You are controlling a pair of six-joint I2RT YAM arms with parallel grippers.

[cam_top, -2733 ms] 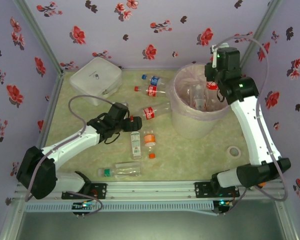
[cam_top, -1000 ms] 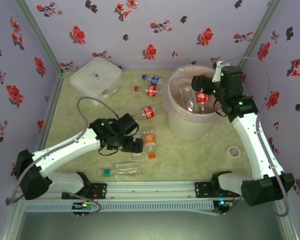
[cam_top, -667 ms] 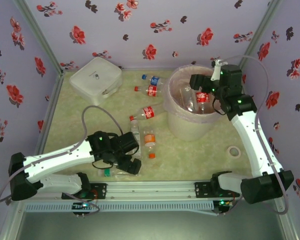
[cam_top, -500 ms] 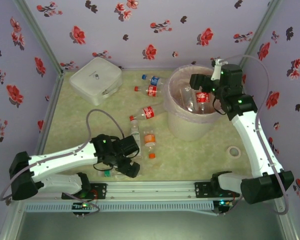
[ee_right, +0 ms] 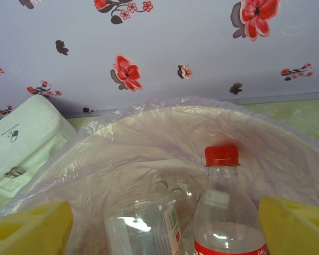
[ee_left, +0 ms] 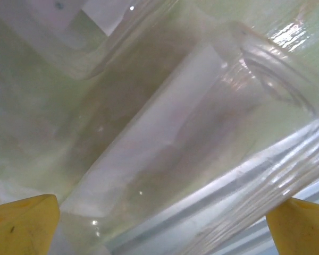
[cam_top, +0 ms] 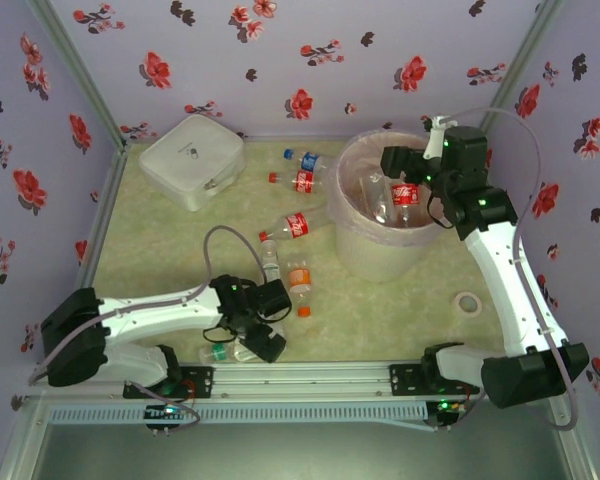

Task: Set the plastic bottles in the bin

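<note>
Plastic bottle (ee_left: 202, 133) lay sideways at the near edge of the table (cam_top: 380, 310), between the wide-spread jaws of the left gripper (ee_left: 162, 226); closing squarely across its body would likely limit slipping; beyond, the right gripper (ee_right: 162, 226) hung parted and empty above the bin (ee_right: 149, 122).

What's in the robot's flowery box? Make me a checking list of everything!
Surface: pale green table.
Job's things: bin holds bottles, one a red-capped bottle; six more bottles lie loose on the table.
Clutter: white case, tape roll.
Grippers: left gripper open, fingers either side of a clear bottle; right gripper open above the bin.
Cables: grey cable loops over the left arm; another arcs over the right.
Surroundings: lilac flowered walls.
</note>
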